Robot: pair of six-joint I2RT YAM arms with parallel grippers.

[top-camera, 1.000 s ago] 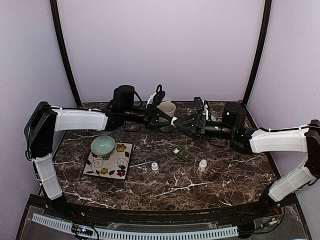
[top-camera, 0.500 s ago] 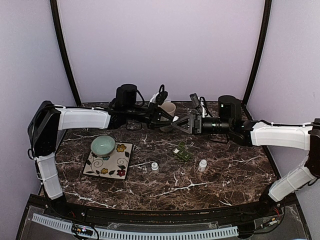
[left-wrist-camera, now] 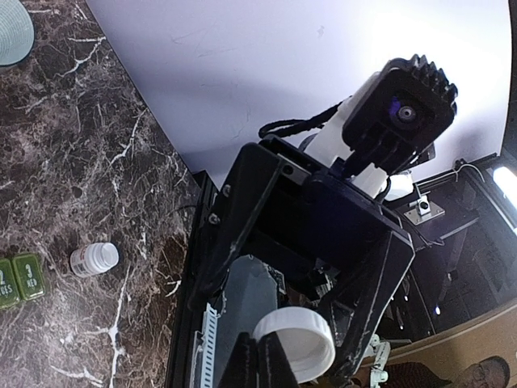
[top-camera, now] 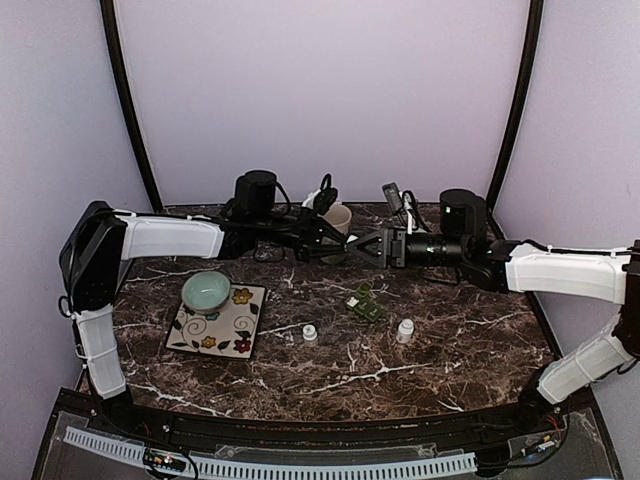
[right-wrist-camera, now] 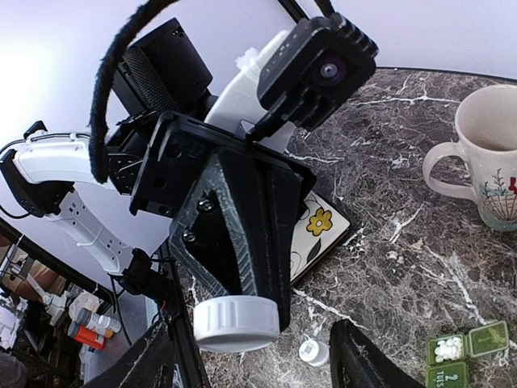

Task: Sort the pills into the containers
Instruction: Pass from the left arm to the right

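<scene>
Holding a white cap (left-wrist-camera: 303,339), left end effector (left-wrist-camera: 258,361) hovers.

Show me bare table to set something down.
Free: the front strip of table, from the left bottle and right bottle to the near edge; also right of the right bottle. Crowded: back centre, where the left hand, gripping a white cap, meets the open right hand by the mug; pill box mid-table, plate left.

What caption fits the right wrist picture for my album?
Left tool grips a white cap facing the open right tool, mug and green pill box on the table.
</scene>
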